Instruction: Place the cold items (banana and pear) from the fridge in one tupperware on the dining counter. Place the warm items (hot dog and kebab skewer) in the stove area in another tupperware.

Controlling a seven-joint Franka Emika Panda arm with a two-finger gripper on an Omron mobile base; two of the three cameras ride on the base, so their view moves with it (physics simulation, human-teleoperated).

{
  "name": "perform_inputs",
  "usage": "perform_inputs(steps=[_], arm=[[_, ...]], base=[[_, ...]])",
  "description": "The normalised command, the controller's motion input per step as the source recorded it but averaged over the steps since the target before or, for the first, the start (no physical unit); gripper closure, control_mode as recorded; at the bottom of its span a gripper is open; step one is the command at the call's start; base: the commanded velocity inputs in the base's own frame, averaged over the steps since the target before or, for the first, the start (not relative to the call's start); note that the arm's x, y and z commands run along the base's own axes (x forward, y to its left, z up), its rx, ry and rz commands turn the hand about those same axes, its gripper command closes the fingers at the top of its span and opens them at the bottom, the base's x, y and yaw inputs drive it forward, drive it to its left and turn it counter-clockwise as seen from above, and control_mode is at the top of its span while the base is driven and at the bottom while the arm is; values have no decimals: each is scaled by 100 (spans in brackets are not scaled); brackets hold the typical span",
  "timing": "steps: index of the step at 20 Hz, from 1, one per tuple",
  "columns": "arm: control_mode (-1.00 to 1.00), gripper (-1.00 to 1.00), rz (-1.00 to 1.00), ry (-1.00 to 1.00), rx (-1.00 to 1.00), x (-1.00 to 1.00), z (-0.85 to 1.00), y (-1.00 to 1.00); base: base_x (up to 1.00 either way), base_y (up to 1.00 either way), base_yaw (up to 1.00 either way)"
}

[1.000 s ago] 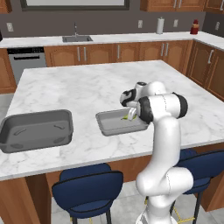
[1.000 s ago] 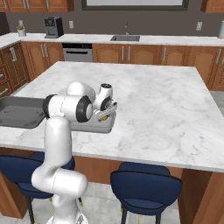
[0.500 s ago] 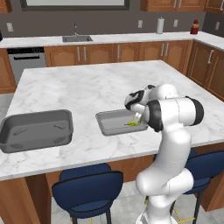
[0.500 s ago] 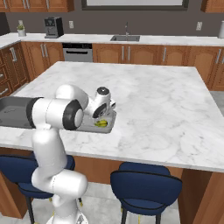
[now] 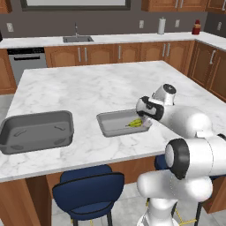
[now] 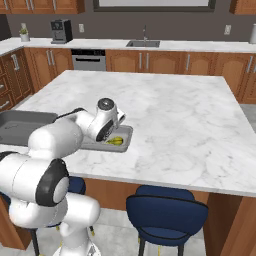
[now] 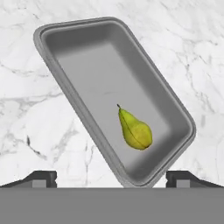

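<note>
Hand view: a yellow-green pear (image 7: 135,130) lies alone in the small light grey tupperware (image 7: 78,48) on the marble dining counter (image 7: 26,118), gripper (image 7: 111,178) above it, jaws spread wide, holding nothing.

The white arm bends forward and low, its pincer (image 7: 112,177) pointing down with fingers spread wide, holding nothing.

both base views look forward and down across the counter (image 5: 88,88) from behind the arm, one left, one right. they share the light tray (image 5: 112,126) with the pear (image 7: 135,130). the hand view looks close down into it.
</note>
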Motion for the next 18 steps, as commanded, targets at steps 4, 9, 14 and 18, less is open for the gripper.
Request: perform_inputs(steps=[4,9,14,18], arm=[[-100,-100,7,0,-28,-100,100,0],[-100,-100,8,3,-28,-100,73,11],[-100,-100,19,0,-9,-100,-11,-1],[-100,-100,24,-4,11,-100,-39,-22]], base=[[0,0,0],[0,0,0],[0,0,0],[0,0,0]])
